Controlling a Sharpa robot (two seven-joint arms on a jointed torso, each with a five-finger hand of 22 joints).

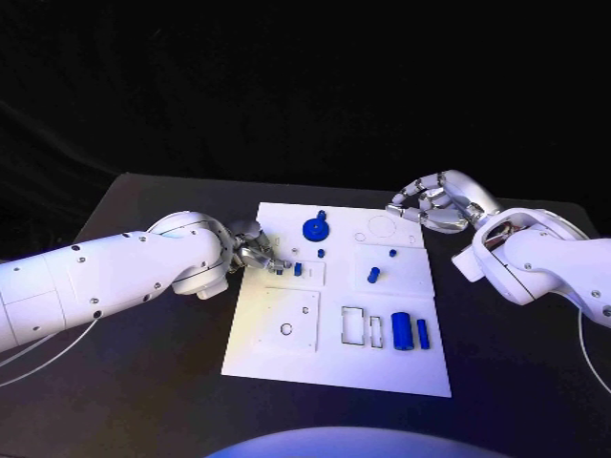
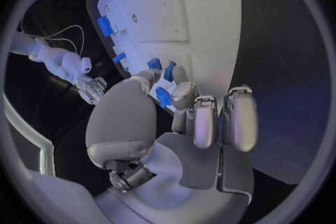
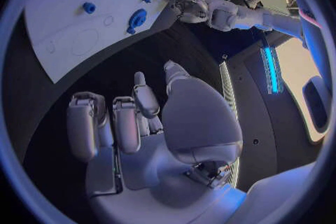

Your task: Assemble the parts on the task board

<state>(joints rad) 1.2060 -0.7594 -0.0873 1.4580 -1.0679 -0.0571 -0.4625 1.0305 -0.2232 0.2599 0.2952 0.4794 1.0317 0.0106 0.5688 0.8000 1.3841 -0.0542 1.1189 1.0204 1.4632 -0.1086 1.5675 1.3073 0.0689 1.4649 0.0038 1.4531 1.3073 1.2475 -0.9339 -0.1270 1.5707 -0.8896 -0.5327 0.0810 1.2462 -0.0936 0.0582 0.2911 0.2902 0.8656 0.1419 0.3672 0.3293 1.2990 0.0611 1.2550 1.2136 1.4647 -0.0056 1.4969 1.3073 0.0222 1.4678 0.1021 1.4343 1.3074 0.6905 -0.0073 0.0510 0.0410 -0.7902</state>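
The white task board (image 1: pixel 271 348) lies in the middle of the black table. My left hand (image 1: pixel 255 252) sits at the board's left edge and pinches a small blue part (image 2: pixel 164 96) between thumb and a finger. Just beyond its fingertips a small blue piece (image 1: pixel 298 270) stands in a square recess. My right hand (image 1: pixel 438 202) hovers by the board's far right corner with its fingers curled in and nothing in them. A blue disc with a knob (image 1: pixel 312 229) lies near the far edge. A blue cylinder (image 1: pixel 402 330) and a thin blue bar (image 1: pixel 423 332) lie near the right edge.
Small blue pegs (image 1: pixel 373 275) stand around the board's middle. Empty slots (image 1: pixel 352 325) and a round hole (image 1: pixel 286 329) show in its near half. Bare black table (image 1: pixel 140 382) surrounds the board on all sides.
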